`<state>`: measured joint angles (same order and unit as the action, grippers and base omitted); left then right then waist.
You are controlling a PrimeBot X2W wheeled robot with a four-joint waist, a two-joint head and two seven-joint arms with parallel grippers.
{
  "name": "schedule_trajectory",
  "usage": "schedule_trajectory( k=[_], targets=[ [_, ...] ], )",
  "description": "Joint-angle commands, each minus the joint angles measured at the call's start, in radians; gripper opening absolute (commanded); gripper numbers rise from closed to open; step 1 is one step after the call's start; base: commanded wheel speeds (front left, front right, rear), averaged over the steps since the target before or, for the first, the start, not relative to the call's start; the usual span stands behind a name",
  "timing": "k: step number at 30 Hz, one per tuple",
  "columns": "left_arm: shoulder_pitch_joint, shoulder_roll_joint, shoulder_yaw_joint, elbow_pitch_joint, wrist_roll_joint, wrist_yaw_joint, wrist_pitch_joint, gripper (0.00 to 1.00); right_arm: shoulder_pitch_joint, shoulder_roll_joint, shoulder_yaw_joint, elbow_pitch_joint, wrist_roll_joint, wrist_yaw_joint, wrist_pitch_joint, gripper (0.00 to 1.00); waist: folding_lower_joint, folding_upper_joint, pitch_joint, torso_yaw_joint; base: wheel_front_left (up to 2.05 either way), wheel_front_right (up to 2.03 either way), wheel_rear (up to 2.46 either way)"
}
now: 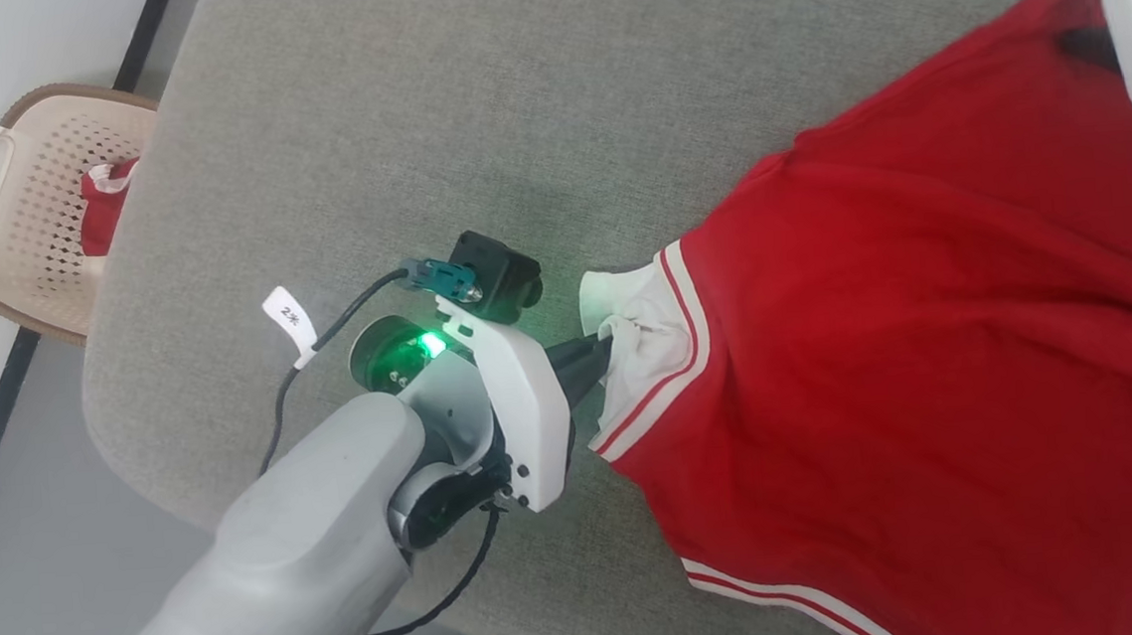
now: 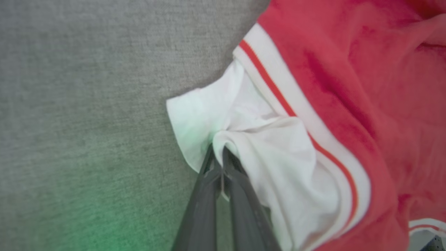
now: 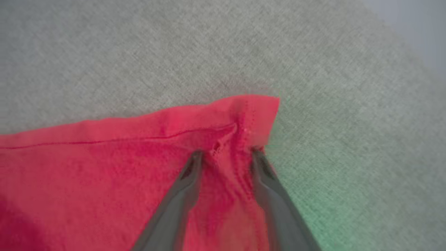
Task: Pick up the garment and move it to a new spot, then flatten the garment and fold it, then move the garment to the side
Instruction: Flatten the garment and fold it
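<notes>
Worktop: a grey, woven-fabric-covered surface (image 1: 413, 119) with a rounded left corner; a green glow from the wrists falls on it.
Garment: a red jersey (image 1: 926, 332) with a white inside and white-striped trim. It is spread over the right part of the worktop, and its striped edge runs toward the near edge.
Left gripper (image 1: 600, 350): clenched on a bunched fold of the jersey's white inner cloth, just beside the striped trim. The two dark fingers are pressed together, a short way in from the worktop's near edge.
Right gripper (image 3: 226, 152): fingers parted, with their tips resting on a stitched red hem corner. Puckered cloth lies between them, not pinched.
Basket: a cream perforated plastic basket (image 1: 20, 196) with a brown rim stands on the floor beyond the left edge. It holds a red-and-white cloth (image 1: 105, 205).
</notes>
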<state>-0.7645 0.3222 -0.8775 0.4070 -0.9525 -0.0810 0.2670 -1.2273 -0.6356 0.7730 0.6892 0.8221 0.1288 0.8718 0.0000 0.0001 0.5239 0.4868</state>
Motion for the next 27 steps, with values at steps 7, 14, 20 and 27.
schedule_trajectory(
  k=[7,14,20,27],
  targets=[
    [-0.048,0.055,0.049,0.055,-0.029,0.031,0.017,0.0,0.012,-0.026,0.058,0.018,0.043,0.001,-0.051,0.0,0.0,-0.0001,-0.035,-0.065,0.0,0.0,0.0],
    [-0.14,0.136,0.097,0.015,-0.015,0.063,0.053,0.0,-0.045,-0.018,0.071,-0.035,0.072,0.001,-0.141,0.0,0.0,-0.0001,-0.095,-0.152,0.0,0.0,0.0],
    [-0.264,0.231,0.135,-0.026,0.014,0.106,0.13,0.0,-0.079,-0.026,0.064,-0.08,0.096,0.001,-0.214,0.0,0.0,-0.0001,-0.156,-0.247,0.0,0.0,0.0],
    [-0.409,0.32,0.168,-0.055,0.054,0.149,0.212,0.0,-0.105,-0.024,0.051,-0.152,0.111,0.001,-0.268,0.0,0.0,-0.0001,-0.228,-0.358,0.0,0.0,0.0]
  ],
)
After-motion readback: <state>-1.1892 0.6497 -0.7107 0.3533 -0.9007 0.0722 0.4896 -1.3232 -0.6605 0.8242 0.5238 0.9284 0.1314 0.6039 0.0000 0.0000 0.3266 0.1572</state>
